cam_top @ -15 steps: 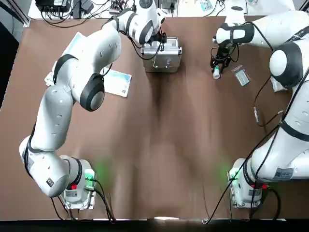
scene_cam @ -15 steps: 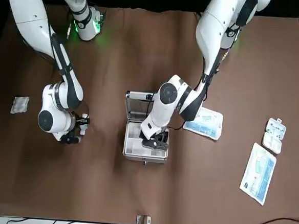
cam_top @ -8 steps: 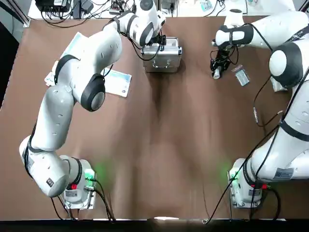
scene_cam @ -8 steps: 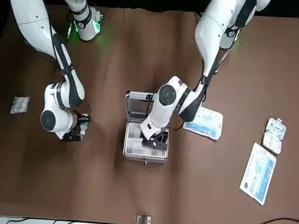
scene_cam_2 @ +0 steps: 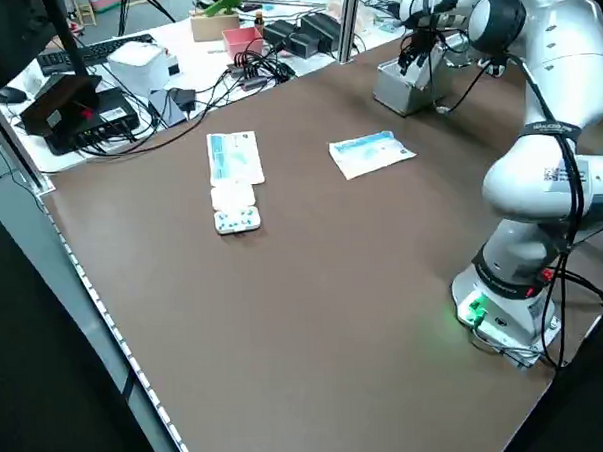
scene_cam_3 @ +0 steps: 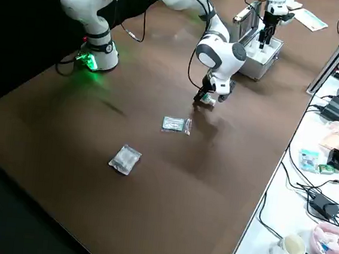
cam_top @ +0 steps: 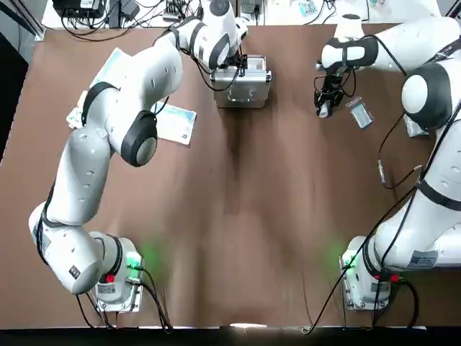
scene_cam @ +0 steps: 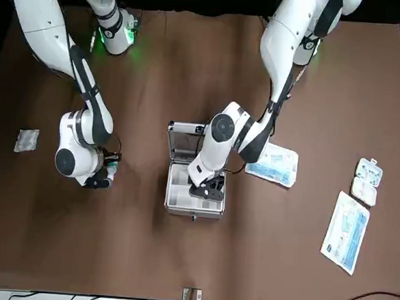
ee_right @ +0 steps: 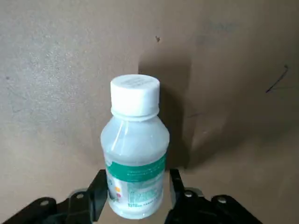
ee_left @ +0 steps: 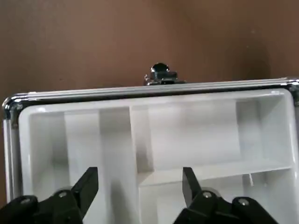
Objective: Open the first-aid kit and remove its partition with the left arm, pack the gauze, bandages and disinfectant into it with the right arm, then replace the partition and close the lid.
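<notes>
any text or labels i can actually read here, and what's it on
No text can be read as words.
Disinfectant, between the right gripper fingers: green label band with small print, too blurred to read.
White-and-blue packet beside the open case: blue printing, too small.
Long packet: printing too small.
Label on the right arm: too small.
</notes>
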Robot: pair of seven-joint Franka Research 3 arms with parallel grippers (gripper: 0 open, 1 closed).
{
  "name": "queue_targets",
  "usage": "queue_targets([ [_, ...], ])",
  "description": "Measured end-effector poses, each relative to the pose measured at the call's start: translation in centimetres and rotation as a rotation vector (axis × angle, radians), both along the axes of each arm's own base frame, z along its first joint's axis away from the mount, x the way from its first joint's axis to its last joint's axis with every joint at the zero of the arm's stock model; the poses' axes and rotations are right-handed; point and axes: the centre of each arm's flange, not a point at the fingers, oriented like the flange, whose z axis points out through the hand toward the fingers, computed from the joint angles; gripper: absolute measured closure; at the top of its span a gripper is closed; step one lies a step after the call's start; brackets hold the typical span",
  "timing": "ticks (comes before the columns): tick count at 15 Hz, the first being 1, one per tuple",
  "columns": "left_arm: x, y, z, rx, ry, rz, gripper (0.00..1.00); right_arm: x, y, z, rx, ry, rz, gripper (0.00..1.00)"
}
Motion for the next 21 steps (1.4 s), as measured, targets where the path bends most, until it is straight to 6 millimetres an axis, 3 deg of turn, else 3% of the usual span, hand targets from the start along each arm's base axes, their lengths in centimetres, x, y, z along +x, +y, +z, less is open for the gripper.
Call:
queue_targets([
  [17, -0.99, -0.48, -0.47, 0.037, 0.064, -0.030, 0.25, 0.34, 0.43, 0.00, 0.005, -0.014, 0.007, 0.47],
  [21, -0.99, -0.47, -0.52, 0.038, 0.064, -0.031, 0.40, 0.45, 0.45, 0.06, 0.005, -0.017, 0.008, 0.52],
])
